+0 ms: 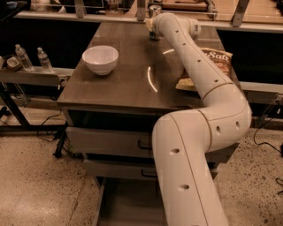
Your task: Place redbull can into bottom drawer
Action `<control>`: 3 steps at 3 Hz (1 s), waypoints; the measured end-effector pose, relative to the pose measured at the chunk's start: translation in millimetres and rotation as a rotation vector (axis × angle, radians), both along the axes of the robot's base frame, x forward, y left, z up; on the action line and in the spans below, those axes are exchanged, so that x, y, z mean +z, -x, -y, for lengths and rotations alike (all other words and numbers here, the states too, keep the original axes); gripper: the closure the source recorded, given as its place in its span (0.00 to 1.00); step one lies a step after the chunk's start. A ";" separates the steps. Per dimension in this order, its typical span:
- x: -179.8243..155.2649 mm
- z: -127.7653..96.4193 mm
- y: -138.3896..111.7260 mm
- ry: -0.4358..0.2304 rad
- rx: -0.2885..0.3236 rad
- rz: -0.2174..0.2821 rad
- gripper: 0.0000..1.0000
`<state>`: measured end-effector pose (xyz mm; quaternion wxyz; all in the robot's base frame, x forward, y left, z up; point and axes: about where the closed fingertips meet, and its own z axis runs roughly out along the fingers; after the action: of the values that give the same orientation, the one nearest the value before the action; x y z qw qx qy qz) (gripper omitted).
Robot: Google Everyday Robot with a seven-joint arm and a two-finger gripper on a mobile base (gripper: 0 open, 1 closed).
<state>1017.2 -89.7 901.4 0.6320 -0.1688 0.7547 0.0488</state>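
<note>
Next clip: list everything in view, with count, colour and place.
Table: one, brown top, centre.
Can: one, silver top, far end of Table.
Bowl: one, white, left side of Table.
Chip bag: one, brown, right side of Table.
Water bottles: two, clear, on shelf at left.
Upper drawers: two, grey, shut.
Bottom drawer: one, grey, pulled out.
Arm: one, white, reaching across Table.
Pincer: one, mostly hidden, at the Can.
</note>
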 end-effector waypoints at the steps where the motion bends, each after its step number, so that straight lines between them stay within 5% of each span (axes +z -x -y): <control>1: 5.1 3.1 3.7 -0.012 0.007 0.001 0.80; 2: 31.9 -20.9 27.8 -0.042 0.097 0.000 1.00; 3: 77.7 -68.2 80.6 -0.081 0.266 0.012 1.00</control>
<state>936.6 -21.6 979.1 0.6309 -0.2421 0.7192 0.1618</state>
